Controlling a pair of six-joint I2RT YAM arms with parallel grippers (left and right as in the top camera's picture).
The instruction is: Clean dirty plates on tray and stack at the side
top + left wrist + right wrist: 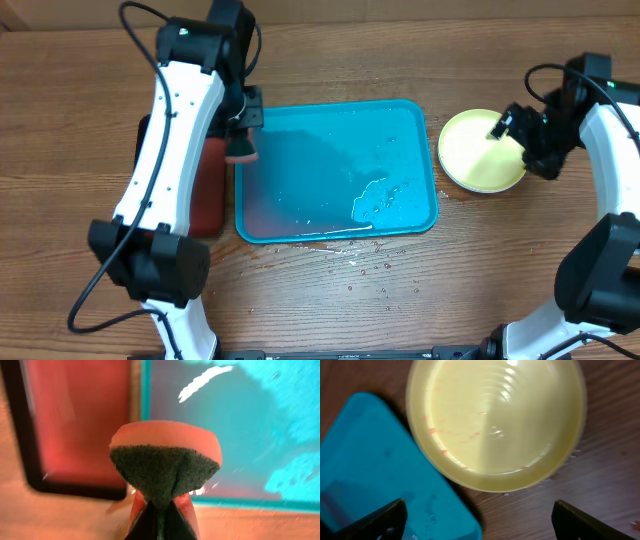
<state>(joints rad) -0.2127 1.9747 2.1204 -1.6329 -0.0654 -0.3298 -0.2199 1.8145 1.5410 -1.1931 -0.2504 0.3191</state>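
A brown wooden surface point(60, 150) carries everything. Nearest the arm bases, small water drops point(365, 262) lie scattered on the wood just in front of the tray's near rim. Next comes the tray point(300, 180) itself, bright blue and lying flat at mid-surface. Its floor is wet, with a puddle point(385, 200) spread toward its near right corner, and no plate lies in it. At its left, just beside it, sits a dark red tray point(208, 195) with a black rim, partly hidden under the left arm. The left claw point(243, 135) hangs over the blue tray's left rim toward the far side. Its jaws are pinched tight on a sponge point(165, 455), orange on one face and dark green scouring pad on the other. The sponge points down over the strip where the two trays meet, well clear of both. Right of the blue tray, by its far right corner, a plate point(480, 150) with a yellow-green rim rests upright on the wood. It stands just beside the tray, with contact unclear, and faint red smears show inside it. The right claw point(479, 517) hovers above this plate with its jaws spread wide, gripping nothing.
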